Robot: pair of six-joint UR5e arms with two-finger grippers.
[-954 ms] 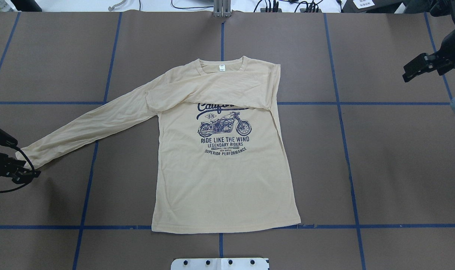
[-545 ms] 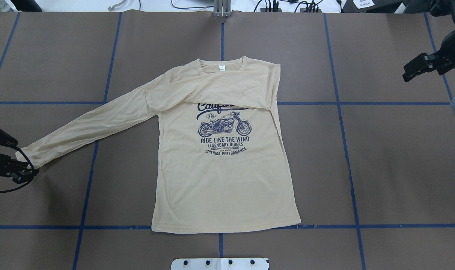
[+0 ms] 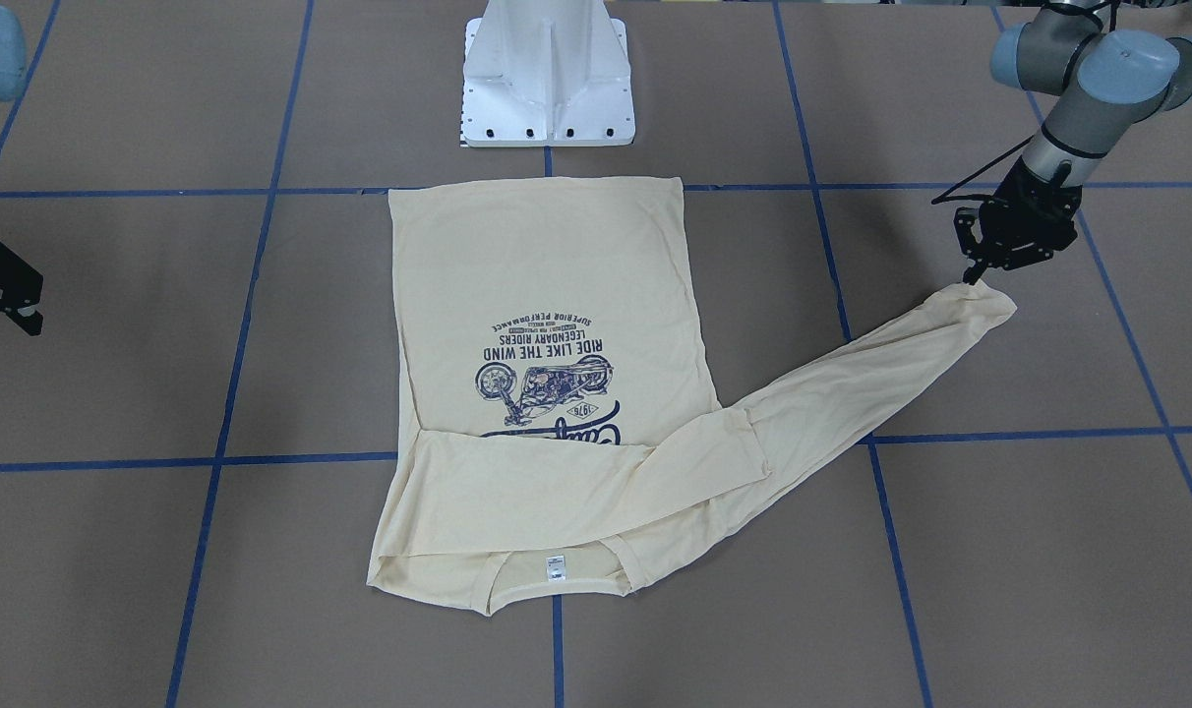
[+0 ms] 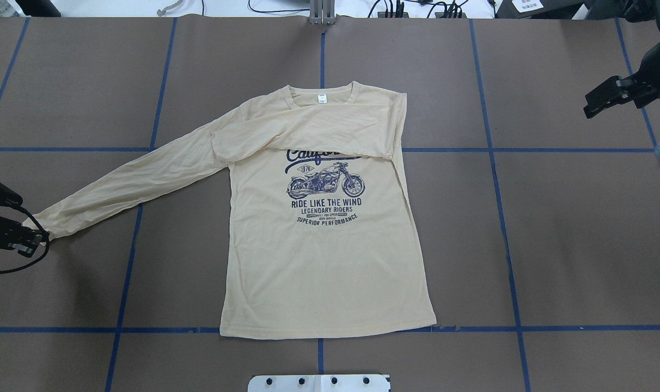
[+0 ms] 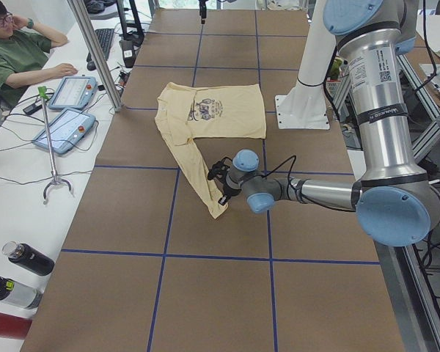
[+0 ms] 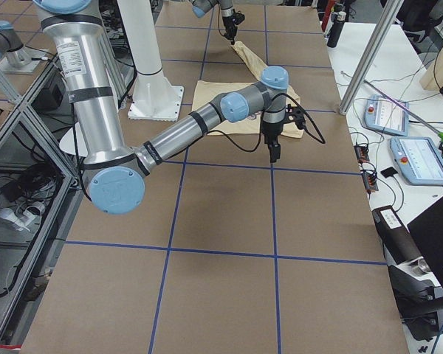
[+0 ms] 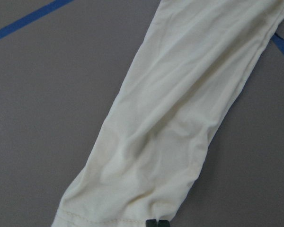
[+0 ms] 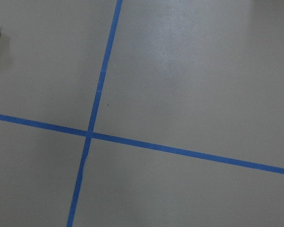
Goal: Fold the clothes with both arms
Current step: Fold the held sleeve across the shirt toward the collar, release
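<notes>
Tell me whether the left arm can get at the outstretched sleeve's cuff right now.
Likely yes: the left gripper sits right at the cuff, apparently pinching its edge, with only bare table around it.

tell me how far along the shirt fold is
Done: one sleeve lies folded across the chest of the shirt. In hand: the left gripper appears to pinch the cuff of the outstretched sleeve. To do: folding that sleeve in, then the body; the right gripper hangs clear of the cloth.
</notes>
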